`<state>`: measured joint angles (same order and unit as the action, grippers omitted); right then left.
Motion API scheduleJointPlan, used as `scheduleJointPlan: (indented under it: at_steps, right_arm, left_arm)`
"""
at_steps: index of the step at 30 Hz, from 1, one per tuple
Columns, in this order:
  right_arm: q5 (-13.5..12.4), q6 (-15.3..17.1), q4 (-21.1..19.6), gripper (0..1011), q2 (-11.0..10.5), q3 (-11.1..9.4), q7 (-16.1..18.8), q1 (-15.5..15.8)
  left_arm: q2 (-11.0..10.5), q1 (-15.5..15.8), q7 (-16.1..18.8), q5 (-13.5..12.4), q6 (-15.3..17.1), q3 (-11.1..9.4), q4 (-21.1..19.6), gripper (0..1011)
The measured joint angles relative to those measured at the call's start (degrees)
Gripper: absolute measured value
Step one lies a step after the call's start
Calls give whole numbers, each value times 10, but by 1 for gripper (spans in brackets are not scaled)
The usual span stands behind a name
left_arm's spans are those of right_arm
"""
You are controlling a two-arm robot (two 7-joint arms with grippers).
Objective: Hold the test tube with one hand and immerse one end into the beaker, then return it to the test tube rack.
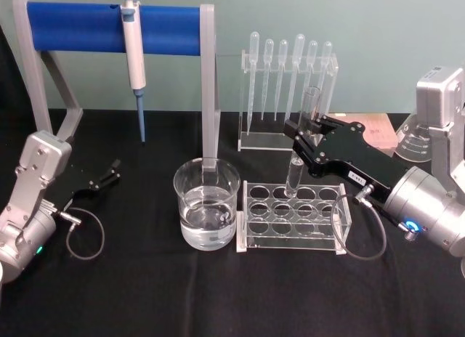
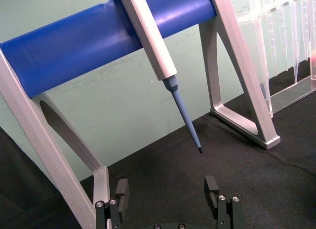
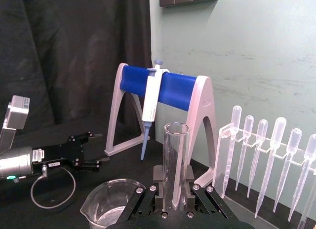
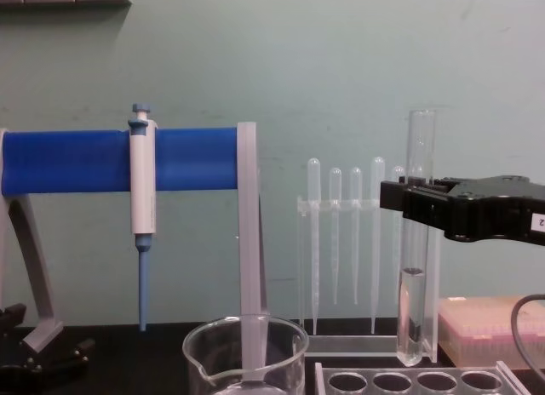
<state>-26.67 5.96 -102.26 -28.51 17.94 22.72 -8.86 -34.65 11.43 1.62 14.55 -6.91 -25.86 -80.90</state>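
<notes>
Clearance is what you should mind now: the right gripper [image 1: 301,142], reaching in from the right of the head view, is pinching the test tube [image 1: 295,173] a little above its middle. It holds the tube upright, with the rounded bottom over a back-row hole of the clear rack [image 1: 290,242] at the centre of the frame. The chest view shows that bottom barely free of the rack's top. I judge the tube to be in transit between the rack and the beaker [image 1: 182,199], which stands just left of the rack with water in it, though I cannot tell whether the dip is done. Either way, move straight up or down until the glass is free of the hole, hold your grip steady, and only then travel sideways; a tilted tube could catch the rack's edge. Your left gripper [image 1: 111,172] sits idle, fingers spread, low over the black counter [image 1: 145,293] at the left of the frame, well apart from the work.
</notes>
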Motion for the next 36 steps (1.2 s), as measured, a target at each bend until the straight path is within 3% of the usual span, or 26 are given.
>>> scheduleJointPlan:
  at_steps: [36]
  right_arm:
    - [0, 0, 0, 225, 0, 0, 0, 0]
  left_arm:
    - [0, 0, 0, 0, 0, 0, 0, 1000]
